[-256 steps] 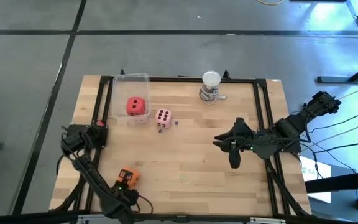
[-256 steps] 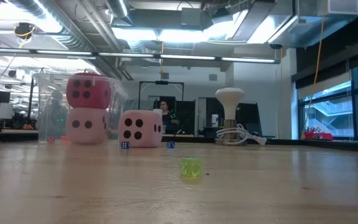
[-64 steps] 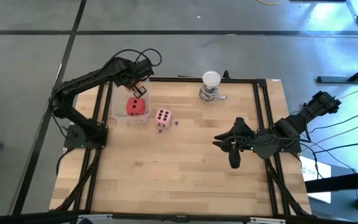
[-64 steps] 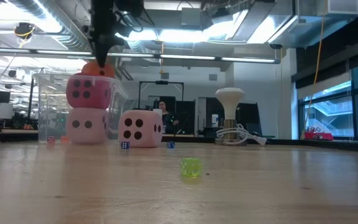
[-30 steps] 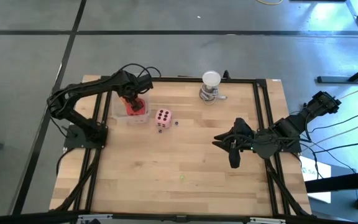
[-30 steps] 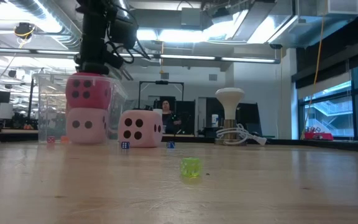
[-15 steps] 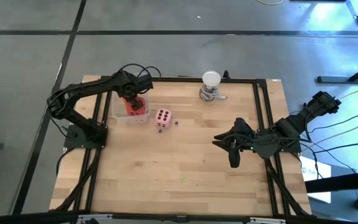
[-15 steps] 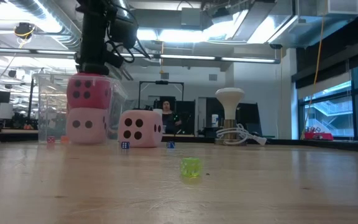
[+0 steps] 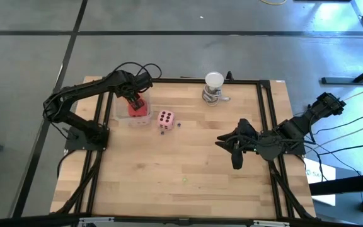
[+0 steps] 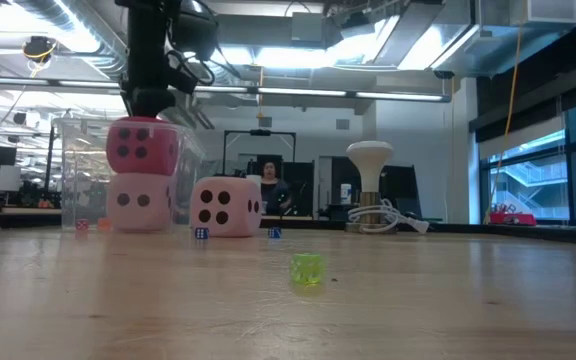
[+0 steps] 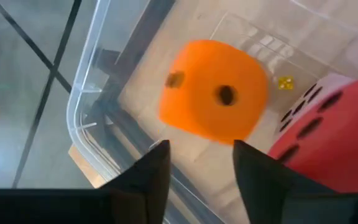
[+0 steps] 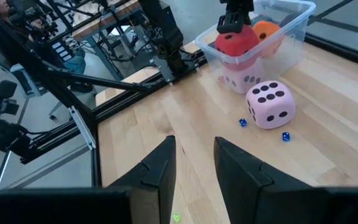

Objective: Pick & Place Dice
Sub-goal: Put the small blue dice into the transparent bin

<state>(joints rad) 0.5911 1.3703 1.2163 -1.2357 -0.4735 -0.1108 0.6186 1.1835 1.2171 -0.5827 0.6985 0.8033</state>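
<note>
- High view: left gripper (image 9: 133, 98) sits over the clear bin (image 9: 120, 81) at the desk's (image 9: 188, 157) back-left, right above the red die (image 9: 137, 108). A pale pink die (image 9: 165, 118) lies on the desk just beside the bin. Right gripper (image 9: 235, 154) is parked near the right edge, well apart from the dice.
- Low view: inside the bin, the red die (image 10: 142, 146) is stacked on a second pale pink die (image 10: 140, 200); the left arm hangs just above the stack. The loose pink die (image 10: 225, 207) is beside it, and a small green cube (image 10: 307, 269) lies nearer the camera.
- Left wrist view: jaws released, nothing between them. The orange die (image 11: 213, 98) is in the bin beside the red die (image 11: 328, 134), clear of both fingers (image 11: 151, 171).
- Right wrist view: jaws part open, holding nothing. Bin (image 12: 278, 31) with red, orange (image 12: 265, 31) and pink dice is far ahead; the loose pink die (image 12: 270, 104) is in front of it.
</note>
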